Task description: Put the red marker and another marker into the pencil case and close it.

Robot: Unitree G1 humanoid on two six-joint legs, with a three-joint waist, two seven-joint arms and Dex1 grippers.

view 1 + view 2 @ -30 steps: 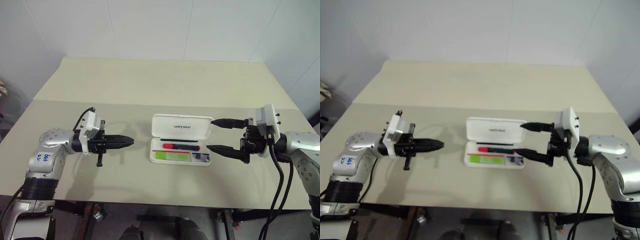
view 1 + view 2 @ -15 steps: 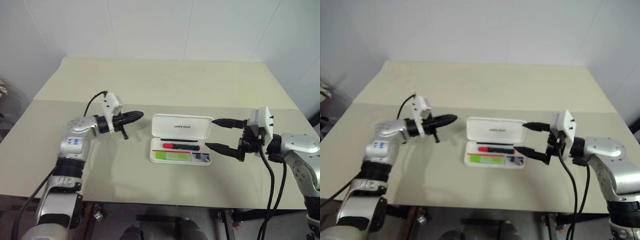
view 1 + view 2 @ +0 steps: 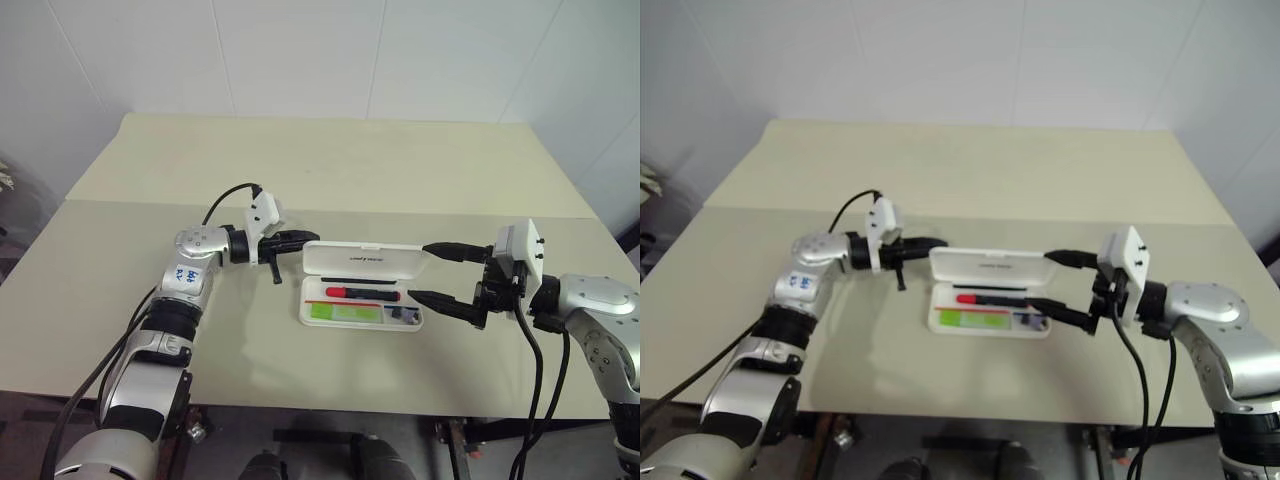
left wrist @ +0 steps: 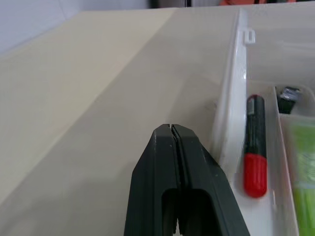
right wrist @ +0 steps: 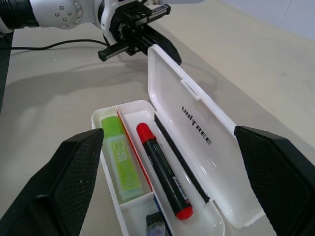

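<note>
Head view: case (image 3: 362, 285) open on counter (image 3: 300, 170), between grippers; left gripper (image 3: 300, 238) closed, empty, at lid's left end; right gripper (image 3: 428, 270) wide at case's right end.
Left wrist: marker (image 4: 255, 146) in tray beside gripper.
Right wrist: highlighter (image 5: 120, 157) beside marker, between wide fingers.

Closed left hand (image 4: 171, 129), beside pencil case (image 4: 231, 113), red marker (image 4: 255, 145) inside

Beige table (image 3: 330, 165) — white tiled wall (image 3: 300, 55) behind it.
</note>
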